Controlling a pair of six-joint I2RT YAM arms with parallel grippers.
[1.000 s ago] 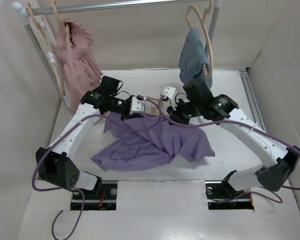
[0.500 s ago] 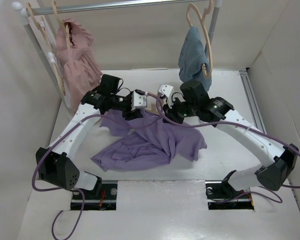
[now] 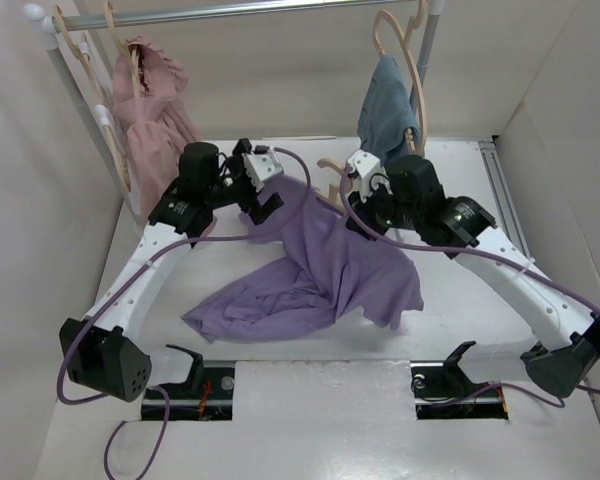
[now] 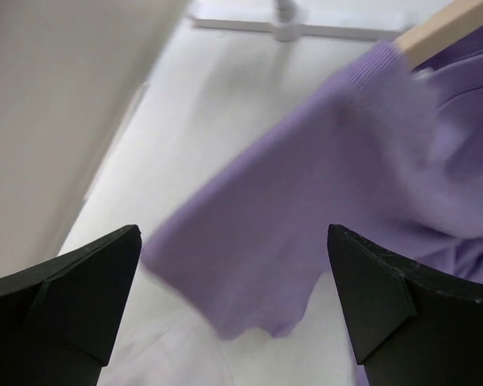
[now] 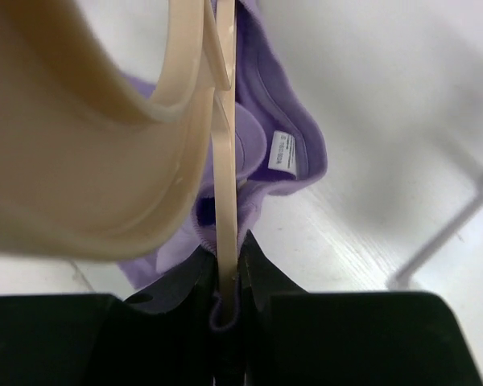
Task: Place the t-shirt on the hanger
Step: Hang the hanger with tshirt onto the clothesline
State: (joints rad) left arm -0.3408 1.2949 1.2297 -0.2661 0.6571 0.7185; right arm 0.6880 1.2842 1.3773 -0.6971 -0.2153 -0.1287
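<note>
L gripper is wide open, nothing btwn its fingers, hovering just over the t-shirt. R gripper is clamped on the hanger w/ a fold of purple fabric. Shirt's collar end sits lifted on the hanger; the rest trails down onto the table btwn both arms.

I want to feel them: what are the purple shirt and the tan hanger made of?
The t-shirt looks like soft, matte knit fabric: it drapes in loose folds. The hanger looks like smooth pale wood with a slight sheen, though it could be wood-coloured plastic.
</note>
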